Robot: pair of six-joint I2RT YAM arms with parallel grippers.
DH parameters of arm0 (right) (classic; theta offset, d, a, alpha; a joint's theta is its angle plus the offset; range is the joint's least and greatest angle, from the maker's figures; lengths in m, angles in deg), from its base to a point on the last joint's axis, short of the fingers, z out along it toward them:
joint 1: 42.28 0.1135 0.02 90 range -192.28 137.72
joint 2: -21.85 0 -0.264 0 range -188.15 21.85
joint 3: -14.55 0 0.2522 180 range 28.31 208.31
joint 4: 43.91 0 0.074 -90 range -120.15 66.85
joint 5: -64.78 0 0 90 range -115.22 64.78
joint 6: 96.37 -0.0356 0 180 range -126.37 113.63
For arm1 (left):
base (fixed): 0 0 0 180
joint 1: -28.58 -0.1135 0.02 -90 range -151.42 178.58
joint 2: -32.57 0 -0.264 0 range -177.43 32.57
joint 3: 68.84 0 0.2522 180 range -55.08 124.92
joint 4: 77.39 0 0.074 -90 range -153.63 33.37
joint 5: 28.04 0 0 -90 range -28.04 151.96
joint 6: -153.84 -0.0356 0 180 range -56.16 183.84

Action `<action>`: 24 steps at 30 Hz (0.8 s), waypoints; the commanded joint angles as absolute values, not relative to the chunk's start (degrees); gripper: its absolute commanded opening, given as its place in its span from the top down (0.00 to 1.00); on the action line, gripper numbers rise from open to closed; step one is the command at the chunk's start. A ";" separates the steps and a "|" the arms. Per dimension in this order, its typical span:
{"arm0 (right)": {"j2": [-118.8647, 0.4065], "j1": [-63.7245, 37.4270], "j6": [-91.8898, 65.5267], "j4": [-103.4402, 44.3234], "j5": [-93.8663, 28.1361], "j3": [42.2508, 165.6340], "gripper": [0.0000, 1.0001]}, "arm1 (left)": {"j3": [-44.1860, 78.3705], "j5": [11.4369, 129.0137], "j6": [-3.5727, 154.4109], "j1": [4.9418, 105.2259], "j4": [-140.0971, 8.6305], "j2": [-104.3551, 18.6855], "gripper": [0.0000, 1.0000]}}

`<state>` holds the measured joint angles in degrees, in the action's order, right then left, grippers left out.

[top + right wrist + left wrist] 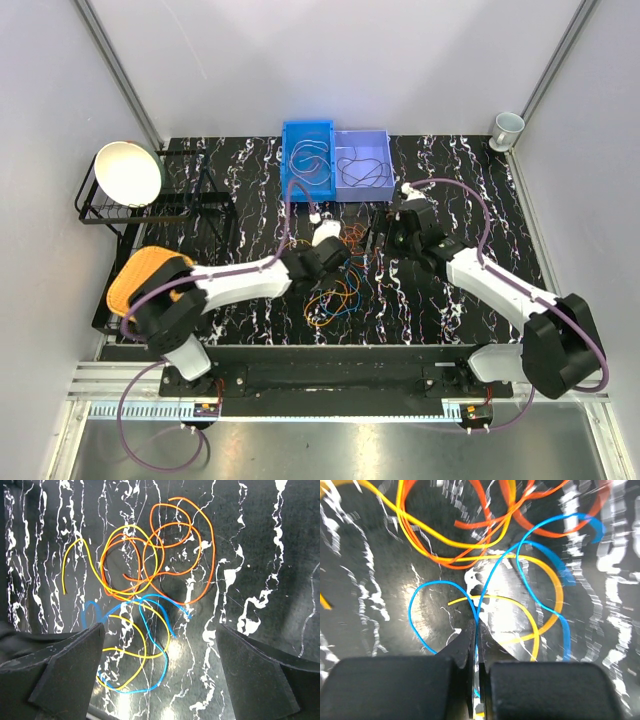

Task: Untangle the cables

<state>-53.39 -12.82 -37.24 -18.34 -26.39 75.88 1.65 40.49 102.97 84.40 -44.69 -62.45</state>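
I had my left hand pinched shut on a thin blue cable, low over the desk. The other cables lay tangled mid-desk, with orange, yellow and blue loops overlapping. My right hand hung near them, its jaws spread wide, holding nothing.

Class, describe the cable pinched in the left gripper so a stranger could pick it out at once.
On the black marbled table, a heap of thin cables lies near the middle. The left gripper is shut on one: the blue cable, looping among orange and yellow neighbours.
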 commanded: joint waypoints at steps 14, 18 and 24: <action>-31.42 -12.74 -32.81 -24.15 -54.12 83.60 0.01 | 1.53 60.63 86.61 80.80 -44.91 -25.11 1.00; -30.00 -12.83 -38.52 -26.55 -57.22 83.93 0.03 | 1.09 63.21 86.16 80.35 -44.30 -20.43 1.00; -34.74 -12.66 -49.51 -23.47 -57.74 87.46 0.14 | -1.28 57.23 86.51 80.26 -42.71 -17.53 1.00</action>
